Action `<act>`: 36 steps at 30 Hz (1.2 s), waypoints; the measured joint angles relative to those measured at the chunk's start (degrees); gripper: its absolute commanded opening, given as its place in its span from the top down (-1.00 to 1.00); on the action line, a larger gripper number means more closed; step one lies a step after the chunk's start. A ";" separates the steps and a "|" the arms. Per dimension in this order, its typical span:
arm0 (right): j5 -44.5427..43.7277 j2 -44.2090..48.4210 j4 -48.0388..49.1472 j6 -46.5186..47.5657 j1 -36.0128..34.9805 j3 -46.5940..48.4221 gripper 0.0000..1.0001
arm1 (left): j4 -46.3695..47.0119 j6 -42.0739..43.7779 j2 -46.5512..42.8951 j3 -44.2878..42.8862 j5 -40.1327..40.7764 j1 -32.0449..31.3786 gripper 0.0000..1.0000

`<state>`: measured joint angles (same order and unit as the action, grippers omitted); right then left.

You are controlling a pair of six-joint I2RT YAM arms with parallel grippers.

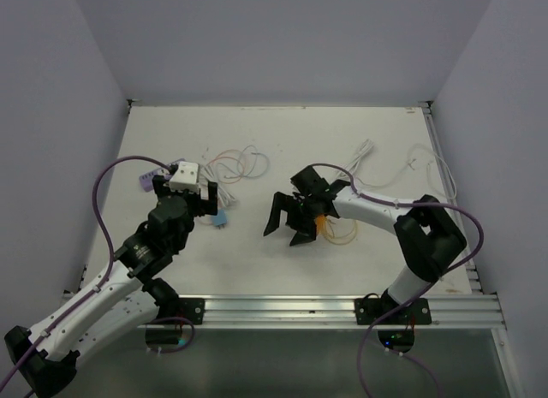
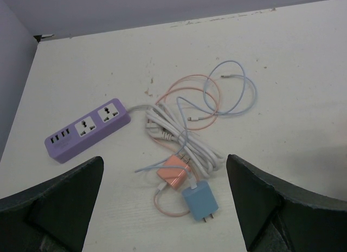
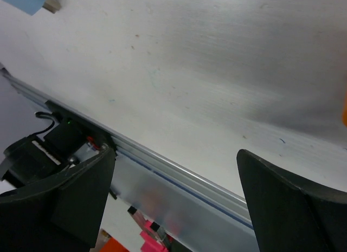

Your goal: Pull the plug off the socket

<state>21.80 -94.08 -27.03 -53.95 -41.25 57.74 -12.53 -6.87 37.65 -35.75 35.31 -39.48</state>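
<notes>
The purple socket strip (image 2: 87, 130) lies on the white table, and both of its sockets show empty faces. An orange plug (image 2: 174, 173) and a blue plug (image 2: 199, 202) lie loose on the table beside a coiled white cord (image 2: 181, 135). My left gripper (image 2: 165, 208) hangs open above them, well short of both. In the top view the strip (image 1: 150, 177) peeks out left of my left gripper (image 1: 187, 193), and the blue plug (image 1: 221, 218) lies to its right. My right gripper (image 1: 287, 228) is open and empty mid-table, facing the front rail (image 3: 162, 160).
Thin pink and blue cables (image 1: 235, 167) loop behind the plugs. A white cable (image 1: 411, 167) and a yellow-orange one (image 1: 338, 231) lie around the right arm. Grey walls close the table on three sides.
</notes>
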 measured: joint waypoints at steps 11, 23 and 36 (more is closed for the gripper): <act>7.39 -4.59 6.01 3.67 0.02 1.79 -0.94 | 0.00 0.00 0.39 0.00 -0.26 0.00 -0.99; -4.48 -0.57 -3.72 15.67 0.02 22.34 -0.83 | 0.09 -0.04 2.54 0.00 -3.78 0.00 -0.99; -33.20 17.70 -16.17 19.08 12.15 13.44 -0.54 | 1.88 -5.70 17.59 -4.52 -17.07 -0.98 -0.92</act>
<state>-11.40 -76.38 -43.20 -34.87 -29.10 71.18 -10.66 -12.58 55.24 -40.27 18.24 -40.47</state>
